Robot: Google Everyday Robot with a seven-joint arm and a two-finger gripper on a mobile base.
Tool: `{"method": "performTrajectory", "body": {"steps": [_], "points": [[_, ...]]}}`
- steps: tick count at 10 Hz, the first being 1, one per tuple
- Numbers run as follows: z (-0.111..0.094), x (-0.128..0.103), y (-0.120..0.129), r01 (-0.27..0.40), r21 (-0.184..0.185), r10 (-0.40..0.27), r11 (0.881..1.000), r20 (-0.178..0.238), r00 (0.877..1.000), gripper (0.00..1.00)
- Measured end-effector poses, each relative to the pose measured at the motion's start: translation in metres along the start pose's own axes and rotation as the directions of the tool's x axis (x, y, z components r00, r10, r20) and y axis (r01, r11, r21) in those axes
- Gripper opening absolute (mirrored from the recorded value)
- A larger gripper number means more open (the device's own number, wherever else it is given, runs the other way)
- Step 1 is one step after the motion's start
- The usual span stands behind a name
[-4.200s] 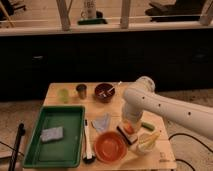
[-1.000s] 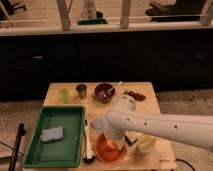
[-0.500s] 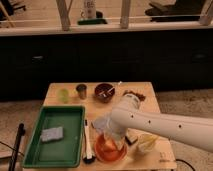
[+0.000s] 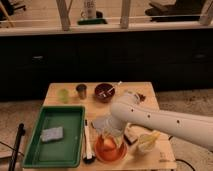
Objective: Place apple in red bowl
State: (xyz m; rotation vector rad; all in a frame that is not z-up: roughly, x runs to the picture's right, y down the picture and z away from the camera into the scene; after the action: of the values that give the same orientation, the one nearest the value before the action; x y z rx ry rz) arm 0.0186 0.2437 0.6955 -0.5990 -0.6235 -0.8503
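Note:
The red bowl [image 4: 119, 153] is a wide orange-red bowl at the table's front centre. My gripper [image 4: 110, 137] hangs at the end of the white arm [image 4: 150, 119], directly over the bowl and reaching down into it. A paler orange round shape, the apple [image 4: 108, 144], shows inside the bowl right under the gripper. Whether the gripper still holds the apple cannot be told. The arm hides the bowl's far rim.
A green tray [image 4: 67, 125] holding a grey sponge [image 4: 52, 134] lies to the left. A black-and-white brush [image 4: 87, 145] lies between tray and bowl. At the back are a maroon bowl [image 4: 105, 91], a metal cup [image 4: 81, 90], a green cup [image 4: 63, 95] and grapes [image 4: 141, 97]. A small bowl with yellow pieces [image 4: 147, 141] is to the right.
The arm swung from the table's right side leftward to above the red bowl, carrying the apple there. Over the last second it has only shifted slightly.

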Motion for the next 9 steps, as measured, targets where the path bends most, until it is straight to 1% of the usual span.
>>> {"method": "performTrajectory", "body": {"steps": [1,2,5,7,8,9], "points": [[0.0003,0.0001,-0.001,0.005,0.003,-0.005,1.0,0.009,1.0,0.01],[0.0007,-0.0005,-0.0004,0.01,-0.001,-0.01,1.0,0.015,1.0,0.05],[0.0023,-0.0018,-0.0015,0.017,-0.004,-0.016,1.0,0.022,1.0,0.32],[0.0035,-0.003,-0.0006,0.018,-0.008,-0.018,1.0,0.024,1.0,0.55],[0.004,-0.0034,-0.0004,0.019,-0.009,-0.019,1.0,0.025,1.0,0.62],[0.0046,-0.0039,0.0004,0.02,-0.012,-0.02,1.0,0.026,0.999,0.72]]}}
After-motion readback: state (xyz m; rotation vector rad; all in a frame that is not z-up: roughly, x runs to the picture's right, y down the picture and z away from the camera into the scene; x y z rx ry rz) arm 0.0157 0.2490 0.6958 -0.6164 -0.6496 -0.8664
